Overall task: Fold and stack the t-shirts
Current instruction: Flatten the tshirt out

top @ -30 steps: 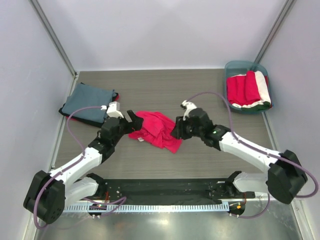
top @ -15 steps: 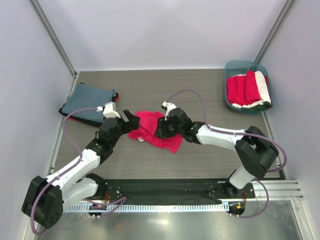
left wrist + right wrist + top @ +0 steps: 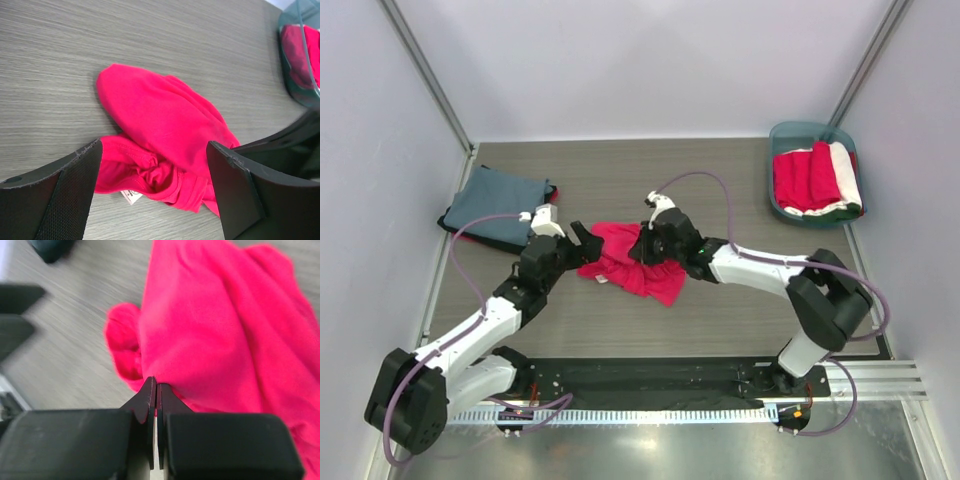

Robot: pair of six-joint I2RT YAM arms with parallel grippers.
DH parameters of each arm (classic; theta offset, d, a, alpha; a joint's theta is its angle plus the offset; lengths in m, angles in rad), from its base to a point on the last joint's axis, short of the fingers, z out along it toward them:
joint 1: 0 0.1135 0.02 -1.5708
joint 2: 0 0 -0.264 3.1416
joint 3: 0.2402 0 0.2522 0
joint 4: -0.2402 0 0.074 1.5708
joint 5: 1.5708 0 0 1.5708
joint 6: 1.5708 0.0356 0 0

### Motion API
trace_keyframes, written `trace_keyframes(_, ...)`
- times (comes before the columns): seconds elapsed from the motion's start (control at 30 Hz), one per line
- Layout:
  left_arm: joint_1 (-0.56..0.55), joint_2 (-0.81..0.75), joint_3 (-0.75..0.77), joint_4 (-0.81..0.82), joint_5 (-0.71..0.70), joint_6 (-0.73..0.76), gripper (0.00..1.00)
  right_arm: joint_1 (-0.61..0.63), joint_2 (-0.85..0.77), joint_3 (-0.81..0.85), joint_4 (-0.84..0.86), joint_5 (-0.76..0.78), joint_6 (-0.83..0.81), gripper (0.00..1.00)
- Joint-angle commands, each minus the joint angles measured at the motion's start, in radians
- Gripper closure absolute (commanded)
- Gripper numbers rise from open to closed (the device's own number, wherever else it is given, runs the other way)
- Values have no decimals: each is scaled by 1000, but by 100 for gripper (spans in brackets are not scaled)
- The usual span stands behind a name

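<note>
So far, we have a stack of folded t-shirts at ten o'clock, blue-grey on top. The crimson t-shirt [image 3: 630,268] lies crumpled mid-surface [image 3: 720,190], left tool [image 3: 583,242] spread beside it and right tool [image 3: 154,382] pressed together at its cloth. The shirts [image 3: 815,180] in the teal tub [image 3: 788,134] are yet to do.

The pincer [image 3: 154,382] has its two black jaws pressed flat together, tips meeting at the near edge of the crimson t-shirt [image 3: 215,325]. Whether any fold is caught between them cannot be told. The cloth spreads ahead and to the right of the tips, with a bunched lump ahead-left. The grey wood-grain worktop [image 3: 65,360] lies to the left, blurred, with dark shapes [image 3: 15,315] at the far left edge.
</note>
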Motion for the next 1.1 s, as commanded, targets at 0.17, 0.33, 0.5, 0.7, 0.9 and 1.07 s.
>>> trace_keyframes(0.17, -27, 78, 47, 69, 140, 82, 17, -240, -203, -96, 85, 13, 188, 99)
trace_keyframes(0.33, -56, 223, 110, 61, 224, 112, 21, -410, -183, -90, 60, -17, 190, 96)
trace_keyframes(0.5, -121, 345, 209, 5, 260, 166, 26, -458, -131, -59, 23, -33, 138, 92)
trace_keyframes(0.7, -184, 446, 300, -78, 208, 230, 37, -484, -140, -85, 17, -6, 104, 91)
trace_keyframes(0.9, -199, 572, 401, -190, 169, 281, 43, -530, -146, -140, 58, -33, 107, 91)
trace_keyframes(1.07, -225, 570, 383, -195, 188, 310, 41, -561, -134, -214, 142, -66, 127, 92)
